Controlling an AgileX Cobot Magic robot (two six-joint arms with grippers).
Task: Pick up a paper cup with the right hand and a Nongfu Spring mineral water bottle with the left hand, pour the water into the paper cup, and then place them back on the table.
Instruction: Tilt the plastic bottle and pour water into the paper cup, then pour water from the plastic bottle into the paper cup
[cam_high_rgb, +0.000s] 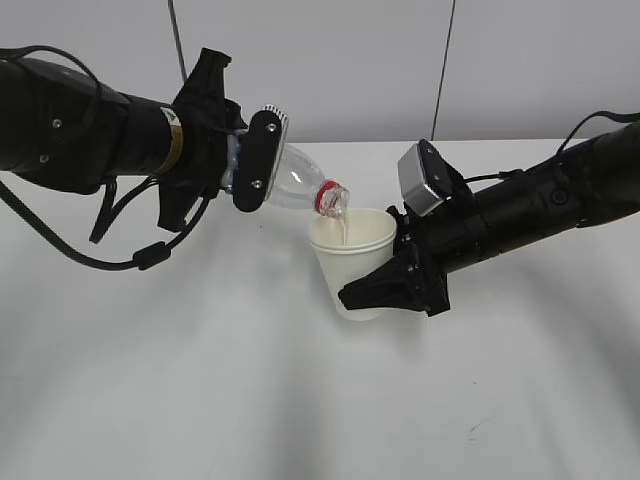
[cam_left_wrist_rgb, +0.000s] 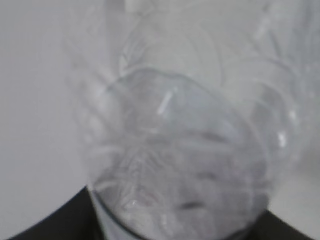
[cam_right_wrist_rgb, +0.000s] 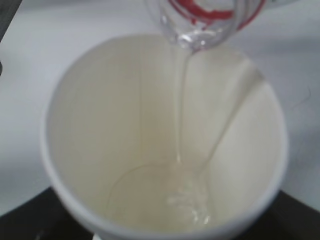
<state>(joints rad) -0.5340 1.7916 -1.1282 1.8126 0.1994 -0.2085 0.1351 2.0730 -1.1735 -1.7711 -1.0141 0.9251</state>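
Note:
My left gripper (cam_high_rgb: 255, 162) is shut on the clear water bottle (cam_high_rgb: 300, 180) and holds it tilted, its red-ringed mouth (cam_high_rgb: 332, 199) down over the cup. The bottle's clear body (cam_left_wrist_rgb: 185, 150) fills the left wrist view. My right gripper (cam_high_rgb: 395, 285) is shut on the white paper cup (cam_high_rgb: 352, 262) and holds it above the table (cam_high_rgb: 200, 380), leaning toward the bottle. In the right wrist view a thin stream of water (cam_right_wrist_rgb: 181, 105) falls from the bottle's mouth (cam_right_wrist_rgb: 202, 25) into the cream inside of the cup (cam_right_wrist_rgb: 125, 125). A little water pools at the cup's bottom (cam_right_wrist_rgb: 185, 200).
The white tabletop spreads under both arms. A grey wall (cam_high_rgb: 350, 60) with two dark cables stands behind. Cable loops from the left arm (cam_high_rgb: 130, 255) hang over the table's left side.

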